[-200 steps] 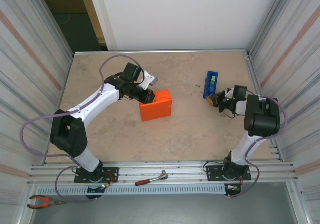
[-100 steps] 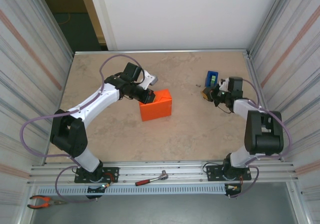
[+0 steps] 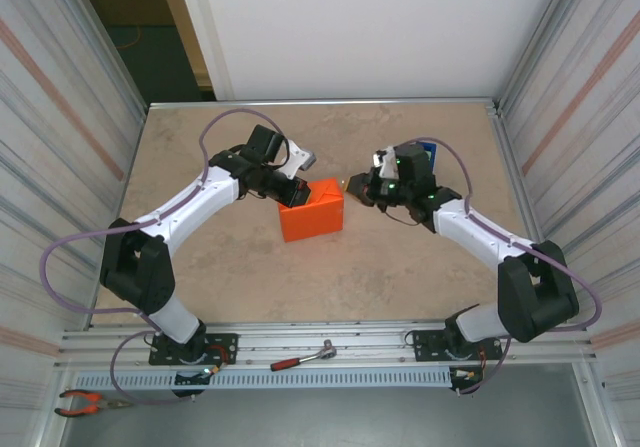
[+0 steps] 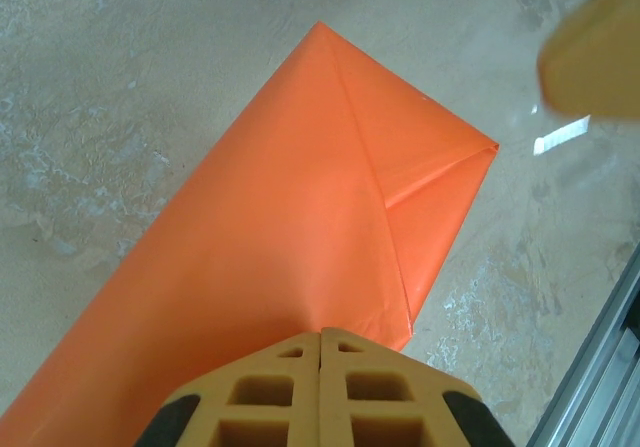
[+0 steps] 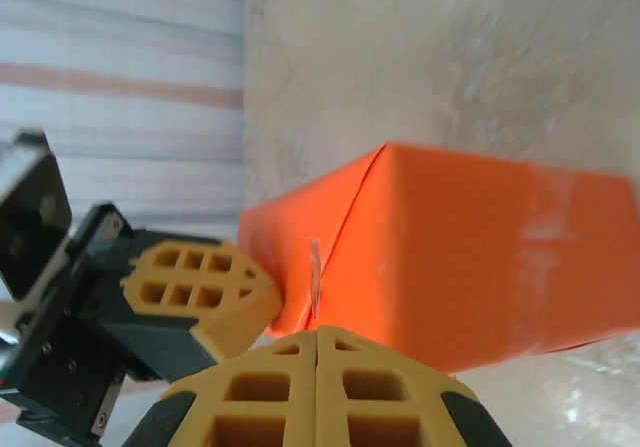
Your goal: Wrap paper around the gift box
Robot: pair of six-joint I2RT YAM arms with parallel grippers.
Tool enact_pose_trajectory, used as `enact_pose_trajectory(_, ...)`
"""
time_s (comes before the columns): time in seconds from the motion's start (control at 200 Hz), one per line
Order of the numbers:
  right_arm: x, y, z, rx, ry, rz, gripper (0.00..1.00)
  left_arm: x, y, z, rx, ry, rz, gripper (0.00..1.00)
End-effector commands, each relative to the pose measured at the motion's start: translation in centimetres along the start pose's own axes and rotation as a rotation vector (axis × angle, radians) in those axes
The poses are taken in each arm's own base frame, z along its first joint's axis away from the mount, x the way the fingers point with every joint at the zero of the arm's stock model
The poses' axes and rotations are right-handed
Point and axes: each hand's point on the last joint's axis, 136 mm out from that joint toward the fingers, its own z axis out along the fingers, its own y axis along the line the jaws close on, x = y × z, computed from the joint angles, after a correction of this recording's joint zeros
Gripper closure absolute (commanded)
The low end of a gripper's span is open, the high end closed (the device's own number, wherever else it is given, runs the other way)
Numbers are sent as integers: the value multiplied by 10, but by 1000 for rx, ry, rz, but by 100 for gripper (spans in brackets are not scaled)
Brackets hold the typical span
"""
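**Right wrist view: sealing the folded end with tape**

The right gripper [image 5: 318,335] is pinching a thin clear tape strip [image 5: 313,267] between closed pads. The sliver is standing up just short of the parcel's side. The paper [image 5: 470,252] is covering the gift box completely, so the box is sitting unseen inside the orange parcel near the middle of the table [image 3: 400,267]. The left gripper [image 4: 320,339], fingers shut and empty, is bearing on the parcel beside the triangular end fold, apparently pinning it down.

Sealing well is calling for three things, as I am judging it:
- laying the strip across the flap's free edge so that it is bridging flap and panel
- rubbing it flat before letting go
- lifting the left gripper only once the tape is sticking

The main risk is the strip curling onto itself or clinging to the pads.
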Motion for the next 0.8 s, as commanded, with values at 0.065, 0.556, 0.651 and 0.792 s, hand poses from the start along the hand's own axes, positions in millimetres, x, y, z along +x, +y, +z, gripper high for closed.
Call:
enact_pose_trajectory(0.065,3,31,10,-36,-57,-19,100,54,15,28,-53,190,-39,100)
enact_pose_trajectory(0.556,12,35,31,-44,-100,100,100,55,14,29,-47,192,-40,100)
enact_pose_trajectory(0.651,13,35,35,-38,-104,106,100,55,14,29,-49,191,-39,100)
enact_pose_trajectory(0.792,14,31,39,-30,-104,114,100,55,14,29,-48,190,-41,100)
